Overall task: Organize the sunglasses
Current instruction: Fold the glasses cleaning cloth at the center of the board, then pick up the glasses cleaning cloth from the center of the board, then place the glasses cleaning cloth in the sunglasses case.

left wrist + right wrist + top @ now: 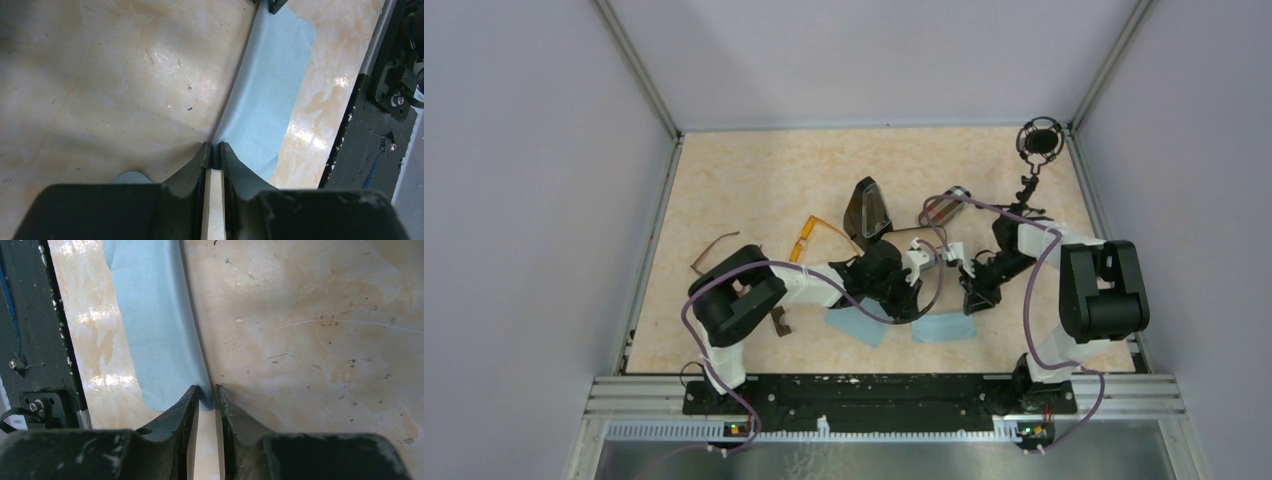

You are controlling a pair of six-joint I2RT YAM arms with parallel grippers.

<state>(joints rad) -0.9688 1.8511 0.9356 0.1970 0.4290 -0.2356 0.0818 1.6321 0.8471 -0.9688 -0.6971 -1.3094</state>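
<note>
Left gripper (214, 150) and right gripper (206, 392) were each clamped on an edge of the blue cloth (270, 100). Amber-lensed sunglasses (814, 232) and the thin brown-framed pair (710, 246) lay loose beyond, seemingly not yet organized.

Marbled stone-look surface (754, 180): cream-beige with pale orange veining, and small dark specks in the wrist views.
Thin-framed sunglasses with amber-orange lenses (810, 232): translucent amber-orange all over.
Slim brown-framed sunglasses (711, 245): plain mid-brown.
Soft light-blue cloth (944, 329): even light blue, unpatterned.
Black triangular case (869, 208): black with a grey sheen on one face.
Small cylindrical case (944, 206): grey and dull red; its pattern is too small to tell.
Left gripper (214, 150): dark charcoal-black fingers.
Right gripper (206, 391): the same charcoal black.
Jointed robot arms (734, 300): black with white sections.
Looped cables (1029, 300): purple.
Flat base rail (874, 395): black, flecked white.
Enclosure walls (524, 200): pale lilac-grey.
</note>
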